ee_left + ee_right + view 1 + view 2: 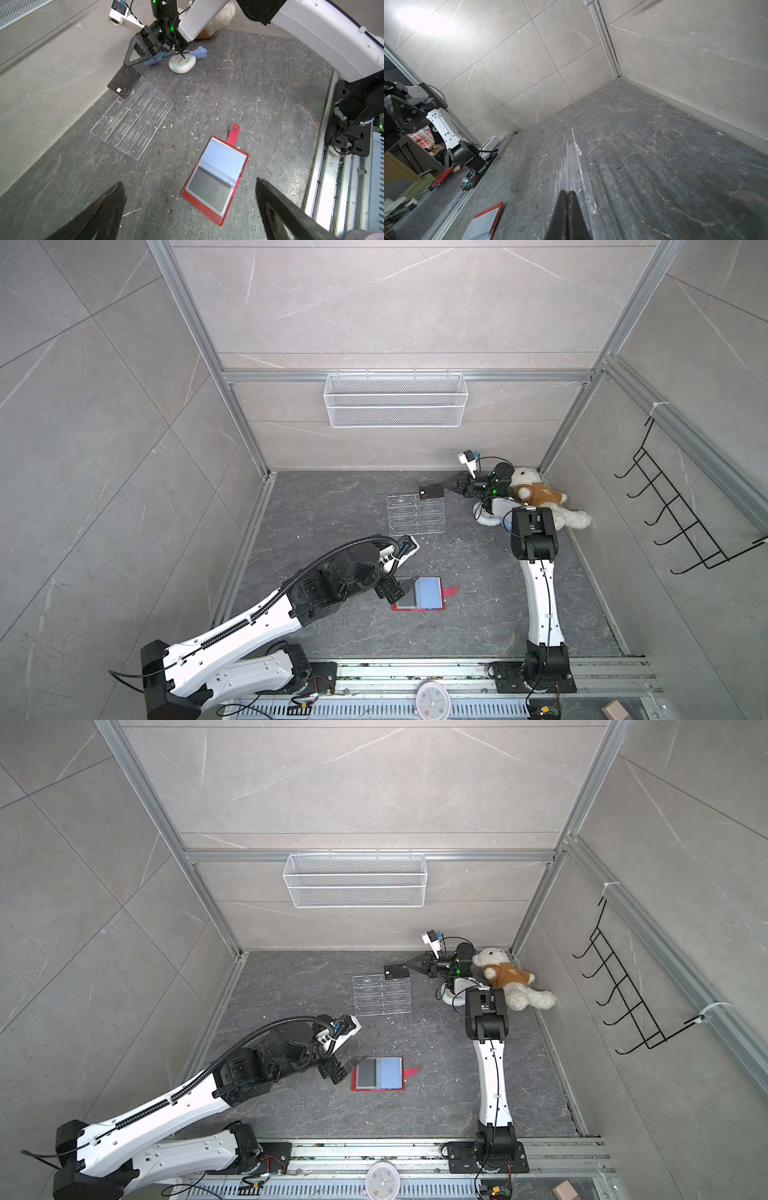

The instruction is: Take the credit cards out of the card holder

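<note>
The card holder (419,594) is a red booklet with a leather-like grain, pale stitching and a small snap tab. It lies open and flat on the dark, veined stone counter (332,510), well apart from the clear acrylic stand (415,516), on the side toward the arm bases. One transparent sleeve inside shows a dark rectangular credit card (208,191) beside a pale blue page. The left end effector (404,588) is well above the counter, its fingers spread wide and holding nothing. The right end effector (129,65) pinches the thin black VIP card (124,84), which is tilted over the far corner of the stand. Whether the card touches the stand, I cannot tell.
</note>
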`<action>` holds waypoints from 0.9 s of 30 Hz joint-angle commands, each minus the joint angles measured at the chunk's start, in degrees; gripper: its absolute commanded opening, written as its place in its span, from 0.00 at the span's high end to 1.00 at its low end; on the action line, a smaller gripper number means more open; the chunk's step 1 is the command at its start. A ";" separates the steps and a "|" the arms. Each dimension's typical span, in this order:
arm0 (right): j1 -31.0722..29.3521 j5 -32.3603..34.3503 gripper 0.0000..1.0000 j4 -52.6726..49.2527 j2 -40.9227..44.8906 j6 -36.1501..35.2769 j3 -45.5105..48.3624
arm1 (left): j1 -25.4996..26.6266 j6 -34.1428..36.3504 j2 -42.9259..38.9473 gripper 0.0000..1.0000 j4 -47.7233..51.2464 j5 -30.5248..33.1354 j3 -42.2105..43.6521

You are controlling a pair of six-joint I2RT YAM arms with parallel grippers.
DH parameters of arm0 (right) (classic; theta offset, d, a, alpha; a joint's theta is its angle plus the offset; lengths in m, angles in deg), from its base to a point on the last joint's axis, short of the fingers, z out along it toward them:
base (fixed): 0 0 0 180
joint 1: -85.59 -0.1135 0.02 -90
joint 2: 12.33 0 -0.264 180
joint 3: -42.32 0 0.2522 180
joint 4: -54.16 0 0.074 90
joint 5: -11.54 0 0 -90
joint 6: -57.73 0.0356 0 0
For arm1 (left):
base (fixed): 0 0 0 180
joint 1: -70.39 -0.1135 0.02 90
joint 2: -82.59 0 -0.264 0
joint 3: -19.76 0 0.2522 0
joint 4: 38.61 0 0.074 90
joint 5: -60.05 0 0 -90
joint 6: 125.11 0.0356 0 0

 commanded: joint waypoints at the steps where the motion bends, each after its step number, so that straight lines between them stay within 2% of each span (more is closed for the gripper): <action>1: -1.24 -4.76 1.00 -1.42 -0.50 -1.24 -3.11 | -0.34 1.24 -0.65 0.00 -1.82 -0.19 -0.88; 8: -1.71 -4.80 1.00 -3.55 -2.32 -1.24 -6.22 | -0.31 1.45 -0.59 0.00 -1.47 0.26 -0.87; 27: -1.21 -4.74 1.00 -4.69 -1.99 -1.24 -5.83 | -0.30 1.18 -0.81 0.01 -1.52 0.11 -0.53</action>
